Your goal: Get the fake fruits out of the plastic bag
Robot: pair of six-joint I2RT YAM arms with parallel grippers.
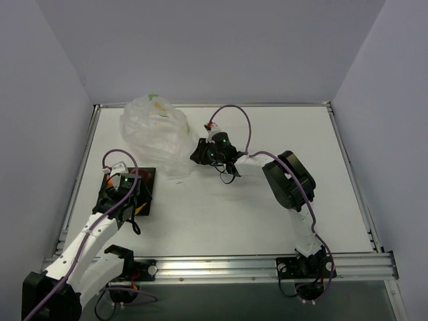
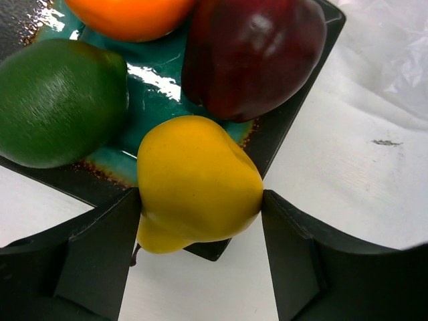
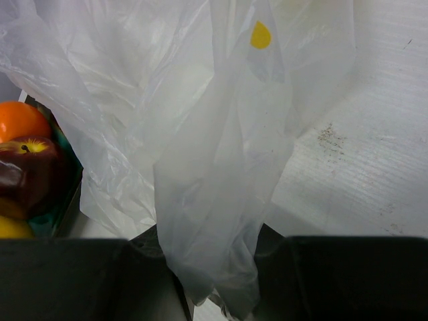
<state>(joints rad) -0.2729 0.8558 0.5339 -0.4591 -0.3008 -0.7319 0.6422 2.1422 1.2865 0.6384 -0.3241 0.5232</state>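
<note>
On the green tray (image 2: 154,100) lie a green fruit (image 2: 60,100), an orange fruit (image 2: 127,13) and a dark red fruit (image 2: 254,53). The left hand (image 2: 200,200) grasps the yellow pear (image 2: 197,180) over one corner of the tray, so the emptying looks nearly done, with only the pear's release left. Right of the tray and farther back, the plastic bag (image 1: 154,130) stands crumpled, its film pinched in the clenched right hand (image 3: 221,267). It looks empty, though the cloudy film may hide something. Around the tray the white tabletop (image 1: 221,221) shows a few scuffs, and plain pale walls (image 1: 200,47) close in three sides.
</note>
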